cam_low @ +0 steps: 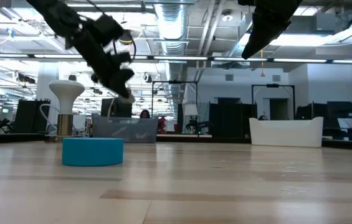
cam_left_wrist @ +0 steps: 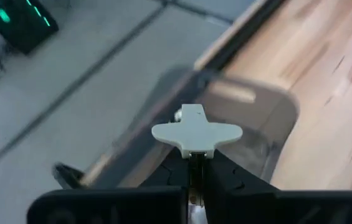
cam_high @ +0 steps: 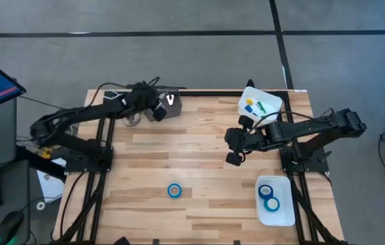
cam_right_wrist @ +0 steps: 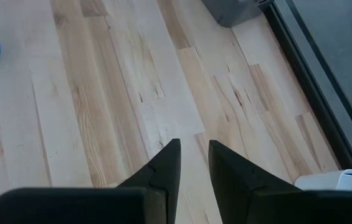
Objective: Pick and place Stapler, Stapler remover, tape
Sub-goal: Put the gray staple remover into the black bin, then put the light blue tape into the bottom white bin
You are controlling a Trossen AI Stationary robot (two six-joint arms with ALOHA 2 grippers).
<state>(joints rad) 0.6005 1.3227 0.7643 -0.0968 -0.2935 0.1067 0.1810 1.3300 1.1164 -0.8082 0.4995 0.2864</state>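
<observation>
Left gripper (cam_left_wrist: 191, 171) pinches a white staple remover (cam_left_wrist: 195, 132), seemingly above the far-left grey bin (cam_high: 168, 107); early release risks missing; right gripper (cam_right_wrist: 193, 163) narrowly open, empty.

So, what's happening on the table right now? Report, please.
Left gripper shut on a small white piece by the grey bin. Right gripper open, empty, mid-table. One tape roll loose, two others in white tray. Nothing blocking.

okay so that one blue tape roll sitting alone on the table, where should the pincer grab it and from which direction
Probably from straight above. The tape roll lies flat on the wooden table with its hole facing up and open wood all around it. Put one finger in the white core and one outside, pinching the wall, or span the whole ring if it fits. The right pincer hangs nearer to it.
</observation>
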